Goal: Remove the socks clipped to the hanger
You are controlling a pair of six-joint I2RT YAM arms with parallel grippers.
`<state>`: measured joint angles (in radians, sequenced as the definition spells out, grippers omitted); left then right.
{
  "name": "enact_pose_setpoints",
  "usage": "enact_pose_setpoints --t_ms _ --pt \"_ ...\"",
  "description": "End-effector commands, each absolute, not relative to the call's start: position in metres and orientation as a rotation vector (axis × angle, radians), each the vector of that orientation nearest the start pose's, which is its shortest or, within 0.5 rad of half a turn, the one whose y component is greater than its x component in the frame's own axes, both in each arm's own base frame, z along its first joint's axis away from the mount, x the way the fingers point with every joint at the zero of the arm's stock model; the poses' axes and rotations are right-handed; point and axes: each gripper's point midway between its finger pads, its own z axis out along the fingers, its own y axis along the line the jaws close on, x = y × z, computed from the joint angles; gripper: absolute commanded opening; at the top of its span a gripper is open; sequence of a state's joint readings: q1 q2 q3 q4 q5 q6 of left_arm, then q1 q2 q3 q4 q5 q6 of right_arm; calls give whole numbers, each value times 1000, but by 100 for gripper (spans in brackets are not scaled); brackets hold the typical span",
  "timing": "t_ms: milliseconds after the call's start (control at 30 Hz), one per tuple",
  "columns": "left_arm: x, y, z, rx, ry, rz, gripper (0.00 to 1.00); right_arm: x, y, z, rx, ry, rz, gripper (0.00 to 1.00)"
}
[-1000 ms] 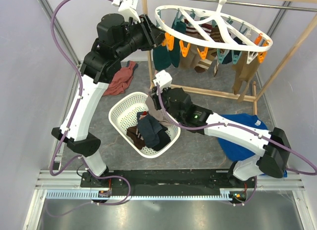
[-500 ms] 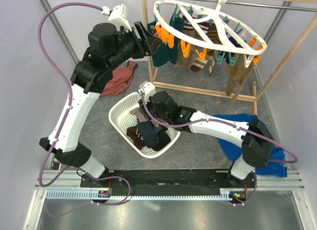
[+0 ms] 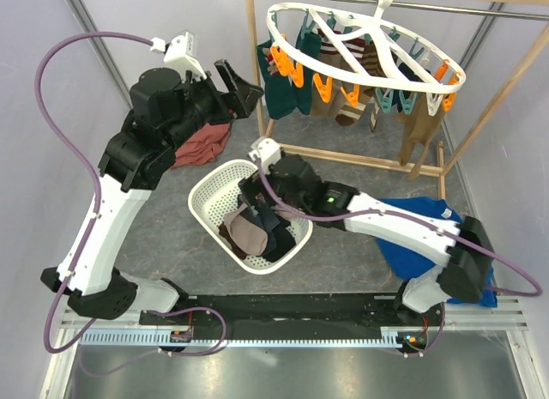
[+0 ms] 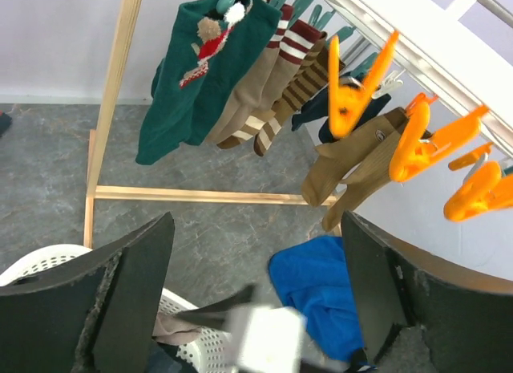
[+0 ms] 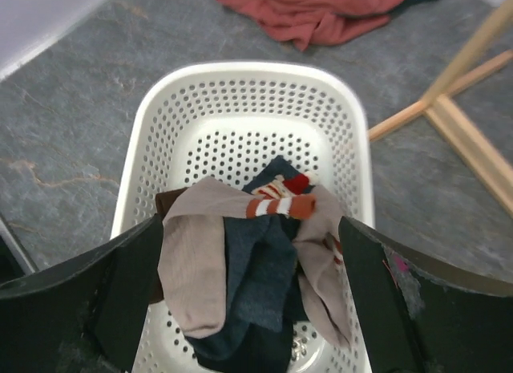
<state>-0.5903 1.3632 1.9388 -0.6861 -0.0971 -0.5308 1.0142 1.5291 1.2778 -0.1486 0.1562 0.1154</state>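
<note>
1. Task object. The hanger (image 3: 367,28) is suspended from the wooden frame (image 3: 257,81) at the far side of the table. The socks (image 4: 264,100) hang from its rim on clips, each with its long axis vertical, cuff up and toe down. Several orange clips (image 4: 353,92) on the near rim stand empty. Loose socks (image 5: 240,269) lie heaped in the basket (image 5: 240,76) below.

2. Nearest target. I take the teal sock (image 3: 279,90) at the left end of the ring as the next item. It hangs just beside the frame post.

3. Left gripper (image 3: 243,86). Its fingers stand wide apart and hold nothing. It is raised to sock height and faces the ring. In the wrist view the teal sock lies ahead, above and left of the centre line, near but not touching.

4. Right gripper (image 5: 250,225). It is also spread wide and empty. It hovers over the basket, well below the ring.

5. Judgement. The left arm is the nearer. The approach calls for a forward, upward reach to close across the sock near its clip.
</note>
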Motion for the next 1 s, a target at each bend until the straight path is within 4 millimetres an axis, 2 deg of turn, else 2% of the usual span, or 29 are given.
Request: enact_pose_setpoints --t_ms 0,33,67,100,200,267,333,367,433,467,567,667,700,800,967 --pt "287 -196 512 21 1651 -752 93 253 346 331 -635 1762 610 98" --pt "280 -198 516 51 1631 -778 94 249 340 341 -642 1760 611 98" --pt "279 -199 508 77 1638 -776 97 245 332 355 -637 1752 611 98" --pt "272 -198 510 94 1621 -790 98 240 322 368 -621 1771 602 98" --pt "253 -197 509 152 1575 -838 99 234 299 389 -539 1812 585 98" --pt "237 -198 506 198 1548 -886 99 226 286 395 -503 1837 599 98" --pt "224 -200 502 238 1534 -926 99 218 279 410 -434 1832 664 98" --pt "221 -199 501 245 1531 -932 99 212 270 423 -400 1804 703 98" --pt "217 -198 496 248 1535 -932 99 205 262 436 -356 1774 748 98" --pt "211 -194 499 247 1520 -937 99 200 254 449 -337 1736 779 98" --pt "205 -191 498 232 1519 -958 99 191 241 469 -304 1674 825 98" --pt "198 -195 498 247 1523 -1002 99 189 229 470 -249 1669 829 98" --pt "195 -197 497 259 1526 -1020 99 191 227 463 -234 1684 812 98" --pt "191 -201 495 280 1532 -1047 99 192 219 459 -172 1690 809 98" --pt "184 -202 494 299 1533 -1075 99 192 207 466 -109 1662 817 98"
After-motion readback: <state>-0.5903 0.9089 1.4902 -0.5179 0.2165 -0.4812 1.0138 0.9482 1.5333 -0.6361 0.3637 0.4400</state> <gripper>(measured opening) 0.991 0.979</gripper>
